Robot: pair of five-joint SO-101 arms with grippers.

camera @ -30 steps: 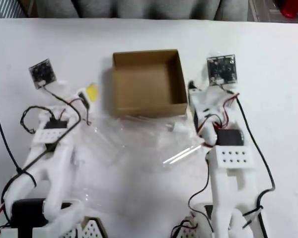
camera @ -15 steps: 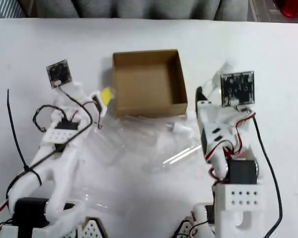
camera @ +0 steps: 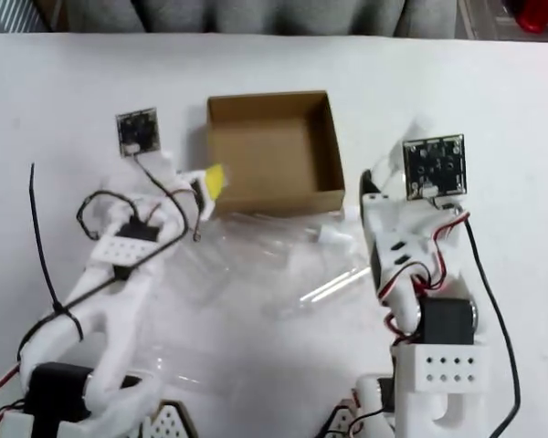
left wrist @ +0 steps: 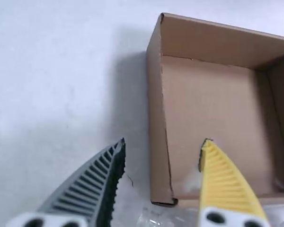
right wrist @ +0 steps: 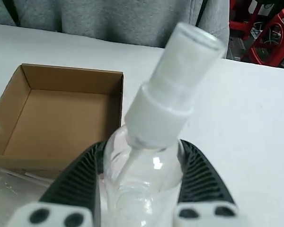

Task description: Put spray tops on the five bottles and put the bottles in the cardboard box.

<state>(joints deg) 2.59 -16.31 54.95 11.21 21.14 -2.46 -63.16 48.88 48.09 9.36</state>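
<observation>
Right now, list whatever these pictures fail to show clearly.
- High view: the clear bottles blend into the white table; their number cannot be counted.
- Right wrist view: the held bottle, gripped by the right tool, has its base cut off by the picture's edge.
- Left wrist view: the left tool has its yellow finger covering part of the cardboard box floor.

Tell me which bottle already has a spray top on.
The bottle gripped in the right end effector: a white spray top sits on its neck. The other clear bottles lie on the table in front of the cardboard box.
</observation>
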